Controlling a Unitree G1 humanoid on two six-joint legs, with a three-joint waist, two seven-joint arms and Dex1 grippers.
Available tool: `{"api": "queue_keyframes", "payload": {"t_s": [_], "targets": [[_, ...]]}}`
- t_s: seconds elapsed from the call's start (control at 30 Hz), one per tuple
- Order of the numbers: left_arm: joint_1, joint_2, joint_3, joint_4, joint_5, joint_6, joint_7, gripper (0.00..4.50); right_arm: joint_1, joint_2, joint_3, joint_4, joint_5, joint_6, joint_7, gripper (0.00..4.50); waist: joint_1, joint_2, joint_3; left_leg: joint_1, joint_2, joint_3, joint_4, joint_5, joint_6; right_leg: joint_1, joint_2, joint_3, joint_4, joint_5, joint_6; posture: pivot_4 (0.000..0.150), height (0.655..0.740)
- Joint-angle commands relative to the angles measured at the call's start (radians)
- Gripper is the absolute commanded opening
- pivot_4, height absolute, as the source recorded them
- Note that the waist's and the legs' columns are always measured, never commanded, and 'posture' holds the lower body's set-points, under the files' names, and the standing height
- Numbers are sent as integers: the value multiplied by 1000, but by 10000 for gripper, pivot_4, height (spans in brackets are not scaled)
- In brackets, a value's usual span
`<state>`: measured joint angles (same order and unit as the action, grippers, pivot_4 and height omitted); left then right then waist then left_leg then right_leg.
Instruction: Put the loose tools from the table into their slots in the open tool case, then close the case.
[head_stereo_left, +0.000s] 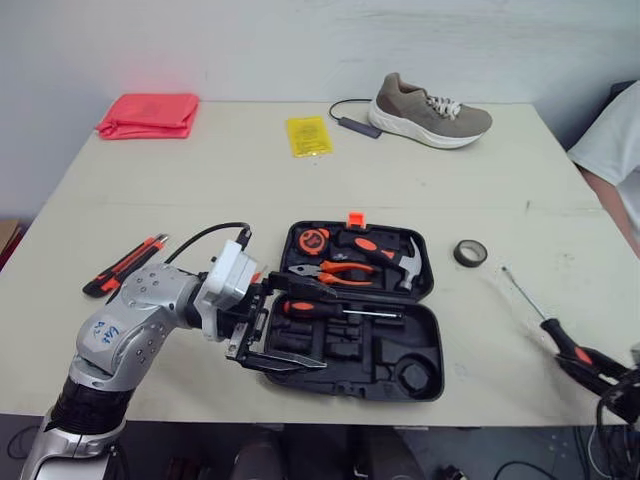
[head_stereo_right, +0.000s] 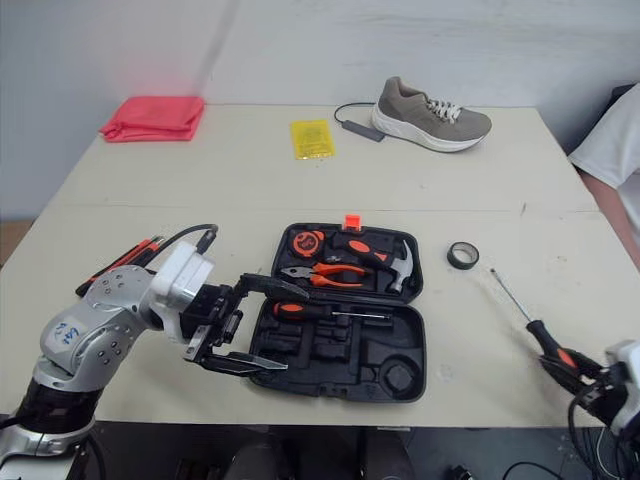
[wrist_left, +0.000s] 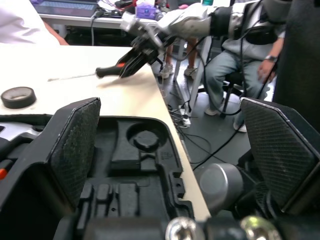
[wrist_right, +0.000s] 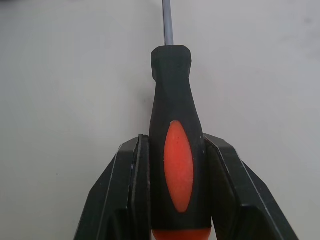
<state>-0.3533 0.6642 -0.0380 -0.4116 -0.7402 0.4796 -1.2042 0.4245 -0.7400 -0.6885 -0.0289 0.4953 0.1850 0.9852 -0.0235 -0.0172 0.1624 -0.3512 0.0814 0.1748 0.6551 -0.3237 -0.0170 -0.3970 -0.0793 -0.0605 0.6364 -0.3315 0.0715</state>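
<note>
A folded red cloth (head_stereo_left: 148, 114) lies at the far left. Well to its right sits a flat yellow plastic packet (head_stereo_left: 309, 135), then a grey-brown fabric sneaker with a white sole (head_stereo_left: 430, 114), upright, toe pointing right. A thin black cable with a small dark block (head_stereo_left: 356, 124) curls just beside its heel. At the right edge is a person in a white short sleeve (head_stereo_left: 612, 145), forearm bare. Across the room, another person in grey trousers (wrist_left: 234, 65) sits near loose floor cables (wrist_left: 187, 117).
</note>
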Motion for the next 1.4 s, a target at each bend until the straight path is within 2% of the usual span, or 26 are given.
{"api": "queue_keyframes", "payload": {"t_s": [0.03,0.17,0.3,0.43,0.57,0.77,0.97,1.2,1.4], "targets": [[23,-5,31,38,44,-88,-17,45000,-17,-66,-91,-124,42,-41,40,10497,-7,1,0,0,0,0,-1,0,0,0,0,1,0,0,0,1500,7400],[44,19,56,84,57,-129,-46,45000,-85,-162,-48,-248,63,12,72,10497,-10,1,1,4,0,0,-3,0,-1,0,2,5,0,0,0,1500,7400],[87,53,104,90,53,-141,-57,45000,-245,-310,150,-390,105,131,107,10497,-5,-1,2,6,1,0,-4,0,-2,0,2,6,0,0,-1,1500,7400],[123,72,134,95,55,-150,-55,45000,-387,-369,321,-453,131,211,132,10497,0,-3,3,4,3,-1,-4,-1,-1,-1,0,5,0,0,-1,1500,7400],[188,121,150,108,94,-184,-96,45000,-583,-359,598,-485,34,241,148,10497,-4,-3,4,-3,2,-1,-1,-2,2,-6,-2,4,-2,0,1,1500,7400],[242,130,182,92,86,-184,-70,45000,-744,-267,858,-445,-108,289,131,10497,-4,-3,4,-10,3,0,4,-2,3,-14,-2,5,1,0,1,1500,7400],[294,150,209,68,84,-180,-69,45000,-770,-250,907,-436,-157,331,135,10497,-2,-3,4,-11,3,0,8,-4,4,-15,-3,5,4,1,1,1500,7400],[282,150,199,71,90,-177,-63,45000,-730,-282,871,-440,-163,373,134,10497,-4,-3,4,-11,3,0,8,-4,5,-15,-3,4,4,1,1,1500,7400],[265,145,181,72,95,-175,-58,45000,-701,-261,851,-422,-164,392,91,10497,-5,-3,4,-11,3,0,8,-4,5,-15,-3,4,4,1,1,1500,7400]]}}
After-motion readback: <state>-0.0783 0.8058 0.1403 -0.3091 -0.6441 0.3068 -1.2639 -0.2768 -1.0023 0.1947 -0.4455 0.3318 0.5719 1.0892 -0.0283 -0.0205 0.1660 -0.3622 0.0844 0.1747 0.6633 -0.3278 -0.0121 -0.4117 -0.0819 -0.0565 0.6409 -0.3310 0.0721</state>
